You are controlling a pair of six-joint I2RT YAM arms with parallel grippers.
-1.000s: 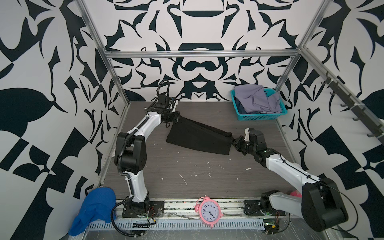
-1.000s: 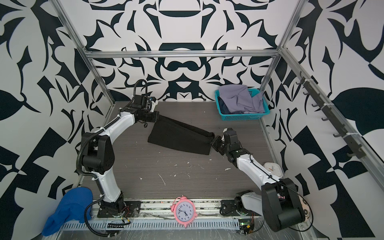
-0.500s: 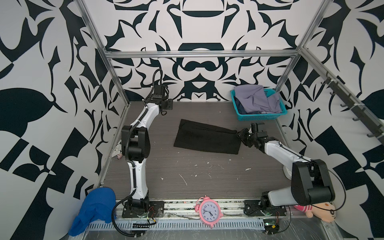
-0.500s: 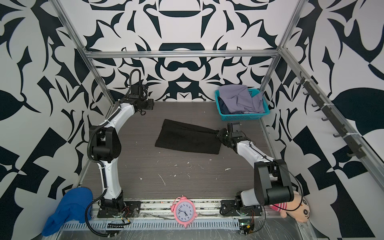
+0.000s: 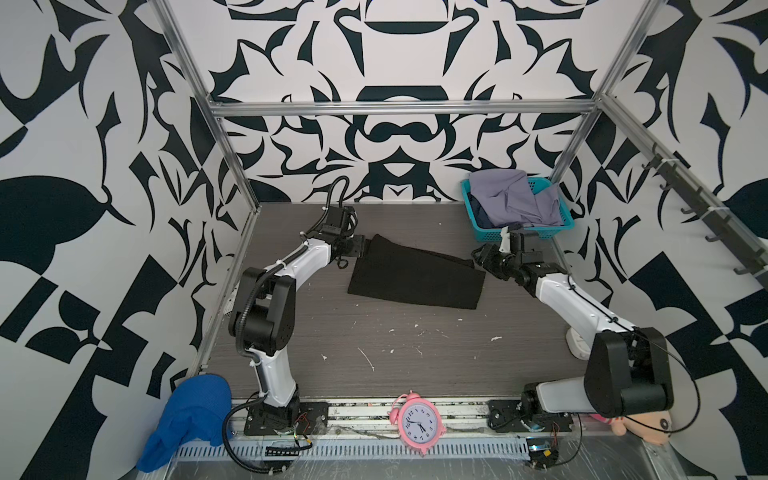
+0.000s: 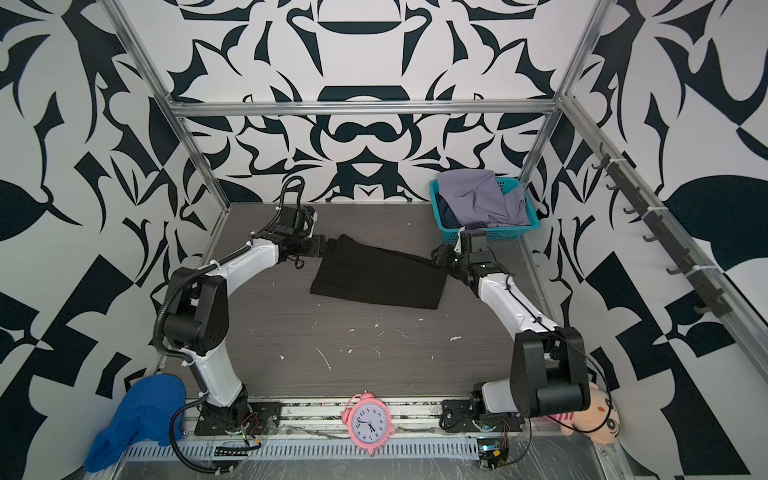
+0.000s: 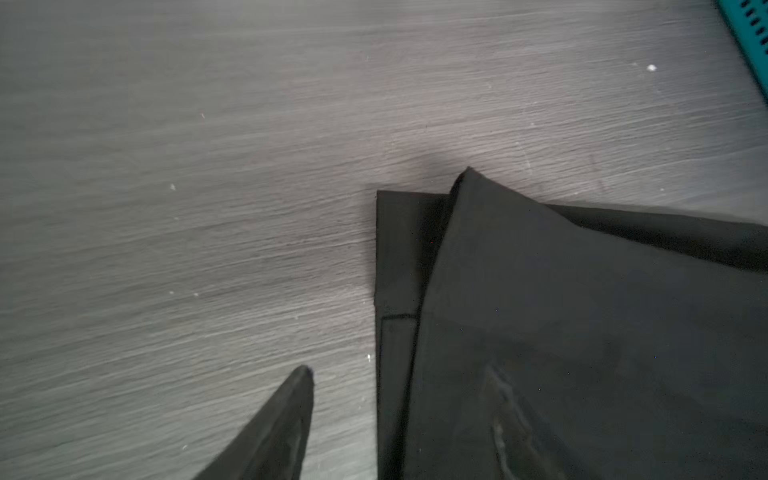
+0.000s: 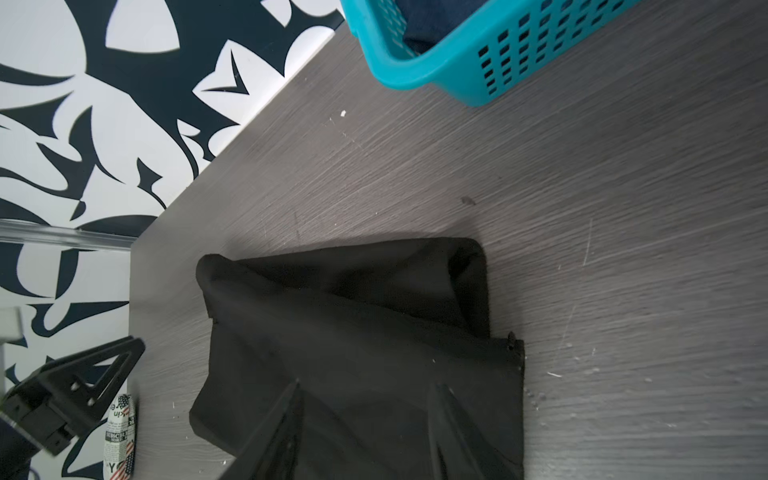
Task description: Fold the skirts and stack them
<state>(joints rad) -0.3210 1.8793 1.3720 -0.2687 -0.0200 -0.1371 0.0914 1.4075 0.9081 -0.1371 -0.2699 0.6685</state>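
My left tool (image 5: pixel 360 248) sat at the far left corner of the black skirt (image 5: pixel 415 276) with its jaws parted. In the left wrist view one finger (image 7: pixel 286 415) hung over the bare bench (image 7: pixel 187 208), just beside the skirt's edge. The other finger showed only faintly against the dark cloth, and I could see nothing pinched. My right tool (image 5: pixel 478 258) stood at the skirt's far right corner, likewise spread. In the right wrist view both of its fingers (image 8: pixel 282 424) were apart above the cloth, with no fold caught between them. The black skirt lay on the bench between my two arms, towards the back, doubled over on itself. At the left end a corner of the upper layer poked out past the lower one, and the right end was a little rumpled. The teal basket (image 5: pixel 548 232) stood in the back right corner of the bench, just beyond my right tool. The lavender-grey skirt (image 5: pixel 507 199) was heaped on top of it and draped over the rim, and a piece of the dark blue skirt (image 8: pixel 419 25) showed underneath, inside the basket. At the front, a pink alarm clock (image 5: pixel 417 424) stood on the rail between my arm bases. A bright blue cloth (image 5: pixel 191 411) hung at the front left corner, and a plush toy (image 5: pixel 623 424) lay at the front right.
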